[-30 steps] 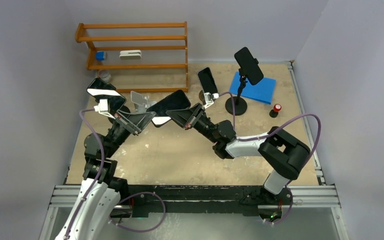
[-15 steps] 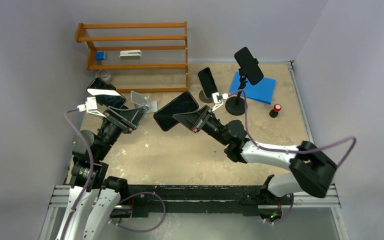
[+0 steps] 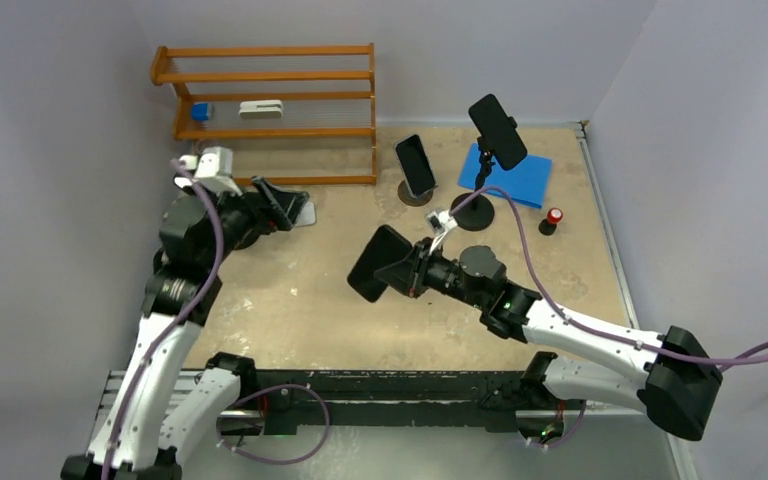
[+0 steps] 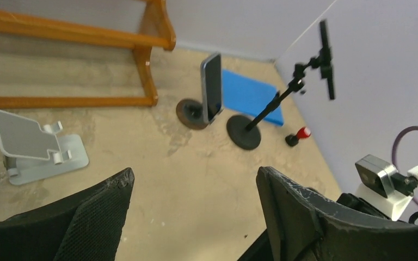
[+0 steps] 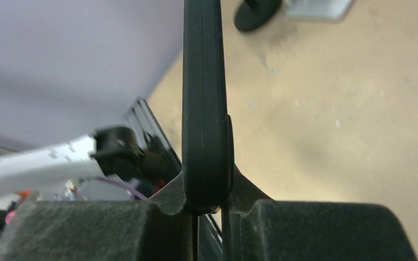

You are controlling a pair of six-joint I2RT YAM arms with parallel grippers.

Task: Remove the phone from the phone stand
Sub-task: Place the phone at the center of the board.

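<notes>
My right gripper [image 3: 407,271] is shut on a black phone [image 3: 377,262] and holds it in the air over the middle of the table. The right wrist view shows that phone [image 5: 204,92] edge-on, pinched between the pads of my right gripper [image 5: 207,202]. The silver phone stand [image 4: 32,145] sits empty at the back left, partly hidden behind my left gripper [image 3: 282,203] in the top view. My left gripper [image 4: 193,179] is open with nothing between its fingers, hovering over the stand in the top view.
A second phone [image 3: 416,165] leans on a round black base, and a third [image 3: 497,130] is clamped on a tall black arm stand. A blue pad [image 3: 510,176], a small red-topped object [image 3: 554,216] and a wooden rack [image 3: 270,100] stand at the back.
My right gripper carried the phone away from the silver stand toward the table's middle and front. My left gripper opened and drew back toward the rack.
</notes>
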